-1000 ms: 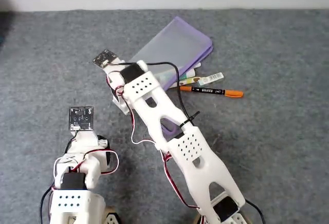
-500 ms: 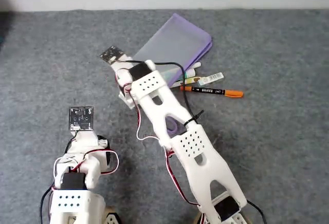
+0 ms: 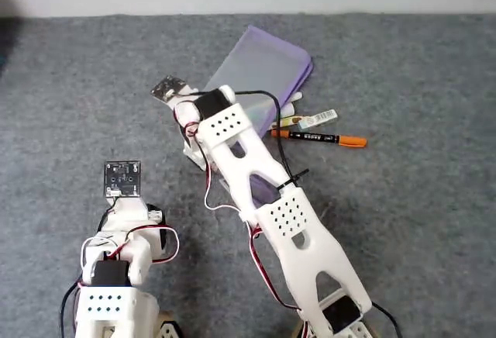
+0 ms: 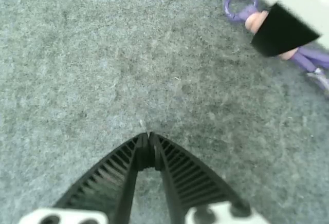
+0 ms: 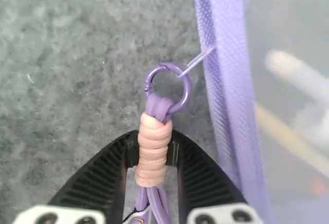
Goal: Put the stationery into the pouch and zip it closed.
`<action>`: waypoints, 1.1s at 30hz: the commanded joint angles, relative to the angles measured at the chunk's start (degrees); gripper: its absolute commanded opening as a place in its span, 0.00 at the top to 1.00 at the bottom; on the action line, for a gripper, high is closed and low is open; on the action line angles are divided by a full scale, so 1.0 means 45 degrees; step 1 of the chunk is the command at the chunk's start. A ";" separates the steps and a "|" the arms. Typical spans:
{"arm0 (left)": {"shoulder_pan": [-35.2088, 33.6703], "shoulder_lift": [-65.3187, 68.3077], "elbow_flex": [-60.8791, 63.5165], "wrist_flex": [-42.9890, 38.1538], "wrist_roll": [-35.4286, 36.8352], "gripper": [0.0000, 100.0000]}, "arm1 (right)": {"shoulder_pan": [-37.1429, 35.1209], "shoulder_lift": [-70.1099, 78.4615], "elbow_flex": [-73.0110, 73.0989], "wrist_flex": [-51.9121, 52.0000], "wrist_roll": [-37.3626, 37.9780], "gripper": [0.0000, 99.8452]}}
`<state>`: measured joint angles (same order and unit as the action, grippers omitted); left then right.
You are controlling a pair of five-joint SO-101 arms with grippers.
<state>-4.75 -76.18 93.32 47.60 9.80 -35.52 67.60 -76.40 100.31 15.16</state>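
Observation:
The translucent purple pouch lies at the table's far middle, with pens showing faintly inside it. An orange marker and a white-and-green pen lie on the mat beside its right edge. My right gripper is shut on the zipper pull, a peach bead on purple cord below a purple ring, next to the pouch's zip edge. My left gripper is shut on nothing, low over bare mat at the near left.
Grey carpet-like mat covers the table, with a white wall strip along the far edge. The right arm stretches diagonally across the middle. The left arm sits folded at the near left. Open mat lies to the right and far left.
The right arm's wrist has shifted a little to the right along the pouch's near side. The pouch has turned and slid slightly left. The left arm has not moved.

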 commanded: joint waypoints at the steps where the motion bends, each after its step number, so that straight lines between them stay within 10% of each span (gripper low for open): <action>1: -0.0020 -0.0176 -0.0127 -0.0234 0.0117 0.99 | 0.0088 -0.1592 -0.0313 0.0635 -0.0567 0.99; 17: -0.0020 -0.0176 -0.0127 -0.0234 0.0117 0.99 | -0.0674 -1.1595 1.0803 0.0557 -0.5529 0.99; 33: 0.0840 -0.0176 -0.0127 -0.0254 0.0059 0.99 | -0.1924 -1.8725 1.7895 -0.0107 -0.7072 0.99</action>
<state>-2.20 -76.18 93.32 47.60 9.80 -42.73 -9.41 -0.35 100.04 -14.73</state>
